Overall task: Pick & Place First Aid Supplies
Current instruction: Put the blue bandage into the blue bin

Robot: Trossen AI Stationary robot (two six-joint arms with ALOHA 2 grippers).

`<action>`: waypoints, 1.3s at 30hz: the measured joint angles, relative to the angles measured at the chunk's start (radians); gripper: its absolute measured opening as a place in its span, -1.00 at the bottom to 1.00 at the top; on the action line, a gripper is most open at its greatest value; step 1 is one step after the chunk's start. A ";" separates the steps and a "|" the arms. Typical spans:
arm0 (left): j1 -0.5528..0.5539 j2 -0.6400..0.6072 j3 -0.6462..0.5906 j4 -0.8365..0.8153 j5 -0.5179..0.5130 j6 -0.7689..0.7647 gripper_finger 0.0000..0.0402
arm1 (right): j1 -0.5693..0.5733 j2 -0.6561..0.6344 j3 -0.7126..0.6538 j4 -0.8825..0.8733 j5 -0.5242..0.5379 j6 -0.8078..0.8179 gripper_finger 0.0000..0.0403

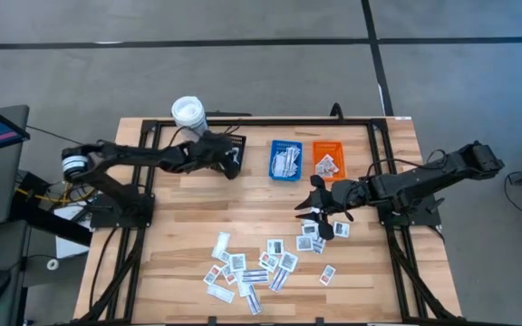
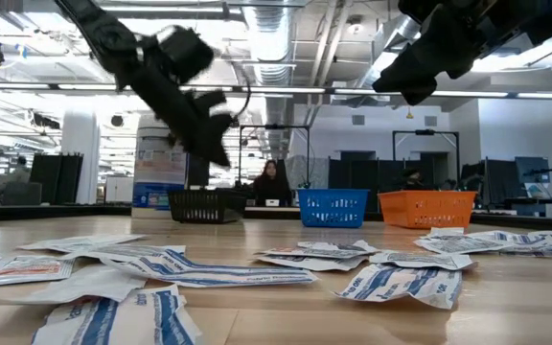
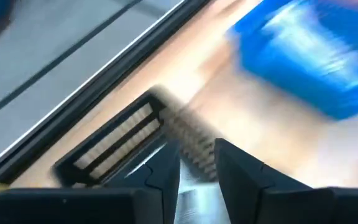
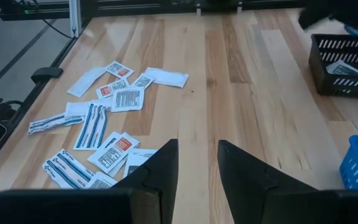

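Left claw point(image 1: 235, 161) up at the far side of the worktop point(image 1: 188, 217), right over the black tray point(image 1: 233, 145); fingers point(image 3: 166, 171) nearly together with something pale and silvery between them, probably a packet, but that wrist view is smeared so can't confirm; white canister point(image 1: 188, 113) sits just beside that arm, at the far edge.

Right claw point(image 1: 318, 215) hangs above the worktop near the blue tray point(image 1: 285, 159) and orange tray point(image 1: 328, 160), over the far edge of the small packet cluster; fingers point(image 4: 160, 168) a narrow gap apart, nothing held.

First aid supplies point(image 1: 247, 264): most are loose and flat on the wood in a scatter toward the front middle, a smaller bunch point(image 1: 318, 237) just under the right claw; several overlap; blue tray and orange tray each already hold a few, and the black tray shows at least 1 in the right wrist view point(image 4: 347, 67).

Low view: packets point(image 2: 209, 273) lie across the foreground, 3 trays in a row behind them, a person point(image 2: 269, 182) seated in the room beyond.
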 joint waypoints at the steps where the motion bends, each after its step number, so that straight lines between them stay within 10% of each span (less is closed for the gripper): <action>1: -0.023 -0.023 0.000 0.012 0.028 0.000 -0.50 | 0.000 0.000 0.000 0.001 0.001 0.000 -0.47; 21: -0.601 -0.018 0.000 0.018 0.142 -0.157 -0.52 | 0.000 0.000 0.000 0.000 0.001 0.002 -0.47; 31: -0.748 0.013 -0.001 -0.346 0.109 -0.419 -0.42 | 0.000 0.000 0.000 -0.010 0.001 0.002 -0.47; 39: -0.815 0.044 -0.097 -0.286 0.013 -0.542 -0.43 | 0.000 0.000 0.000 -0.020 0.001 0.002 -0.47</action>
